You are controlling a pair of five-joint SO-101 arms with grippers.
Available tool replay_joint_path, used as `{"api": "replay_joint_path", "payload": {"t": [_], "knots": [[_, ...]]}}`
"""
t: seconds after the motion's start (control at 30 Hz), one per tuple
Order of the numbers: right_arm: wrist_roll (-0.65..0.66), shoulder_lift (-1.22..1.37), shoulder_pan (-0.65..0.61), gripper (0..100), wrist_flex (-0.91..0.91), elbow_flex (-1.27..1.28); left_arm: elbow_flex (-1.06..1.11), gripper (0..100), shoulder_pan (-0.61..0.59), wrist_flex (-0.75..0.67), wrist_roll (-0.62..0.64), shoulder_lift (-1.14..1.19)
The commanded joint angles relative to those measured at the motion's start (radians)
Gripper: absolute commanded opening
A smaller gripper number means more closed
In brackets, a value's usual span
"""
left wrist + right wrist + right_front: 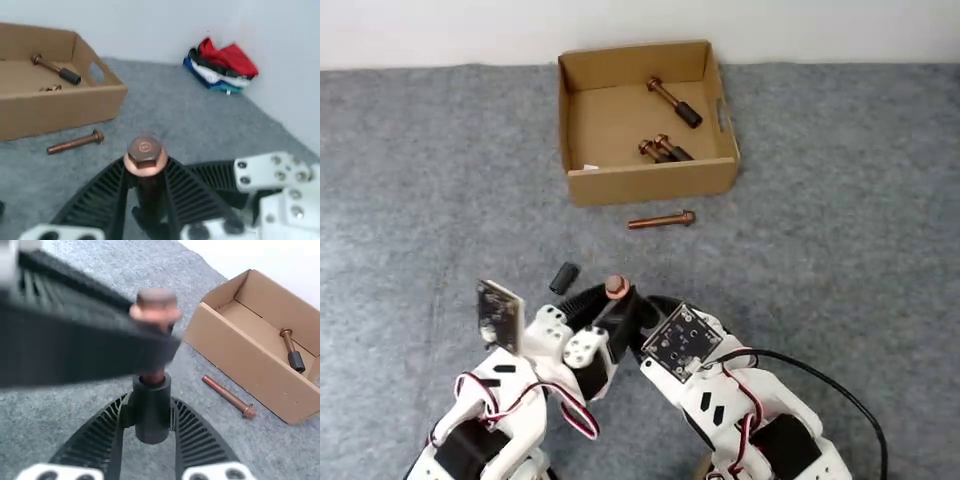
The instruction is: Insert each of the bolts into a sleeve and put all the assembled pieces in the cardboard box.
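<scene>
Grey felt-like counter [840,200], white wall [150,25] behind it. A heap of cloth [222,65], red, white and blue, lies in the corner where counter meets wall.

Cardboard box [650,182] at the far side, open top. Inside it: one sleeved bolt [673,102] lying slantwise toward the back, and a pair of sleeved bolts [665,150] side by side near the front wall.

Just in front of the box, on the counter, a loose bolt [661,219] lies flat, its head toward the box's right end. Nearer to me, a loose sleeve [564,277] lies on its side, just beside my left arm.

My two hands meet near the middle of the counter, on my side, well apart from the box.

Left hand [145,172]: fingers clamped on the shank of a copper bolt [144,150], just under the hex head. Bolt upright, head on top.

Right hand [149,420]: fingers closed on a black sleeve [150,405], held upright directly below the bolt.

From the right wrist, the bolt's shank enters the sleeve's top opening. The head stands well clear above the sleeve, with my left hand's finger crossing between them. How deep the shank sits I cannot tell.
</scene>
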Motion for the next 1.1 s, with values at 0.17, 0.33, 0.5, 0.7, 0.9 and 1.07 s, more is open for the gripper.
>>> {"api": "replay_joint_path", "payload": {"t": [0.17, 0.33, 0.5, 0.7, 0.9, 1.07], "knots": [[0.014, -0.013, 0.001, 0.8, -0.028, -0.015, 0.028, 8, 0.002, 0.012, -0.163, -0.003], [0.014, -0.013, 0.001, 0.8, -0.028, -0.017, 0.038, 19, -0.023, 0.038, -0.193, -0.003], [0.012, -0.013, 0.001, 0.8, -0.028, -0.014, 0.021, 19, -0.028, 0.075, -0.224, -0.003], [0.009, -0.013, 0.001, 0.8, -0.027, -0.012, -0.045, 19, -0.028, 0.083, -0.224, -0.003], [0.009, -0.013, 0.002, 0.8, -0.019, -0.012, -0.166, 19, -0.058, 0.17, -0.224, -0.005], [0.008, -0.013, 0.019, 0.8, -0.008, -0.014, -0.223, 9, -0.181, 0.196, -0.226, -0.008]]}}
